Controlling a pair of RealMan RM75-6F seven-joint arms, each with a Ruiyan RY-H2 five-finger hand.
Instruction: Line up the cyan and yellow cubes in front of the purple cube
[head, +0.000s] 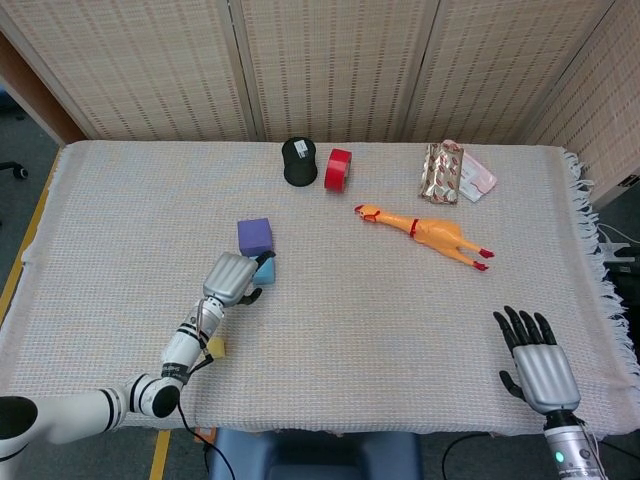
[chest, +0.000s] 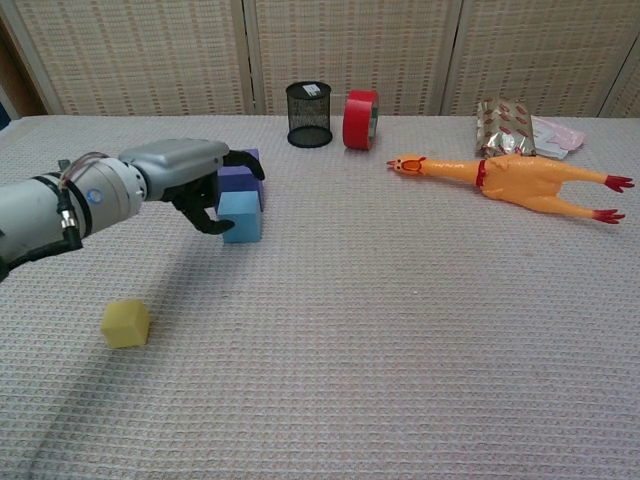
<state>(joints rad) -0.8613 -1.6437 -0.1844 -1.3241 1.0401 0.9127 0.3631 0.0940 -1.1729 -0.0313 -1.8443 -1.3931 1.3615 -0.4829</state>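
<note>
Your left hand (chest: 195, 185), fingers loosely spread and holding nothing, hovers beside the cyan cube (chest: 240, 217), which sits just before the purple cube (chest: 240, 178). The yellow cube (chest: 125, 323) lies well apart. A careless sweep could knock the cyan cube askew.

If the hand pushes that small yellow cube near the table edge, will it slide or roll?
The small yellow cube rests on a flat face, so it would likely slide, not roll. The textured woven tablecloth may grab it, so it could tip.
</note>
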